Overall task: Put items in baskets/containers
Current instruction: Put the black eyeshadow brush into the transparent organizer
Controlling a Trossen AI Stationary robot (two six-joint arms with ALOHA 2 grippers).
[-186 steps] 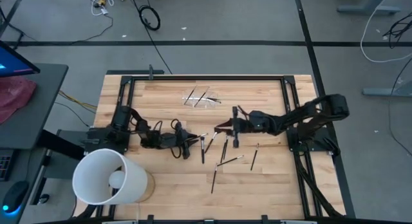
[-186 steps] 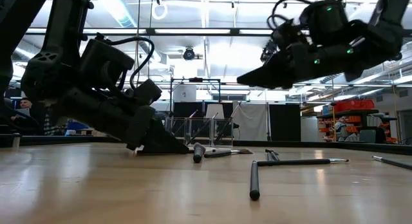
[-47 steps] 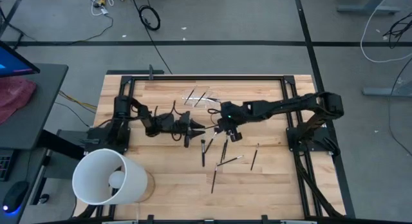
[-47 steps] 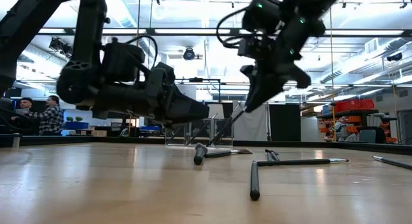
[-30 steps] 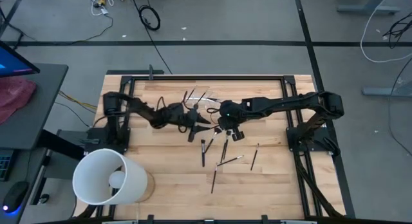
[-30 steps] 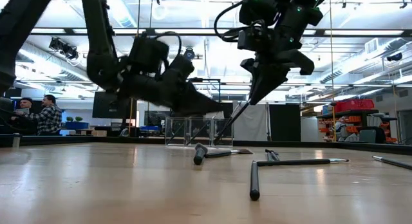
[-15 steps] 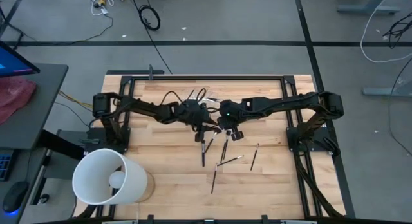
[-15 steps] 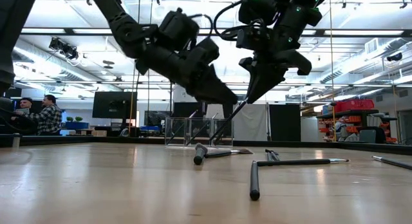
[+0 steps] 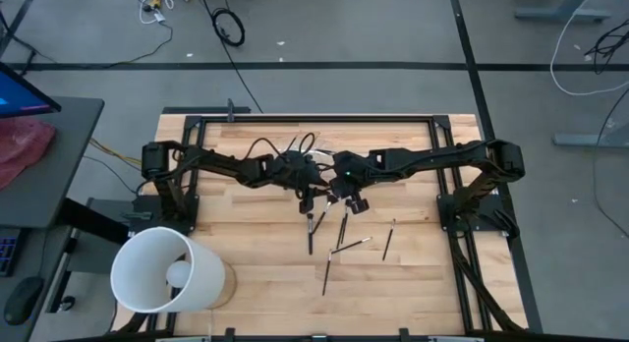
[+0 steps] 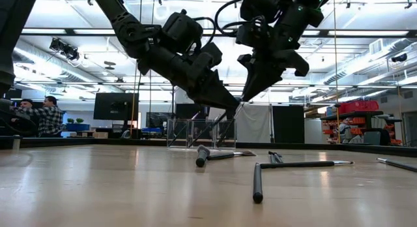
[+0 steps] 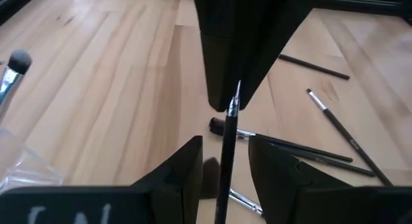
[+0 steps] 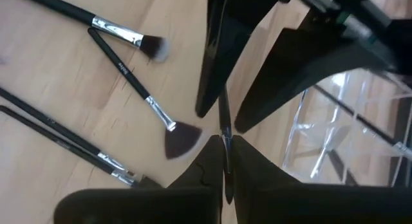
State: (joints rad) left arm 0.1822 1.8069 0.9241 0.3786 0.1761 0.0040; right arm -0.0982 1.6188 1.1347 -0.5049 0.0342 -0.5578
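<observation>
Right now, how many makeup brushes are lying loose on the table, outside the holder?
7 thin dark-handled makeup brushes that I can separate: leftmost, fan brush beside it, two side by side at the centre, angled just below them, rightmost, front-most alone. Overlaps may hide more. Another is in the shut right claw.

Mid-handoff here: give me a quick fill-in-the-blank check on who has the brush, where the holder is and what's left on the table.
1. The right gripper is ___ on the brush.
2. The left gripper has its fingers open with the brush ___ them.
3. The clear holder stands on the ___.
4. The loose brushes lie ___ the holder.

Missing words: shut; between; table; outside
</observation>
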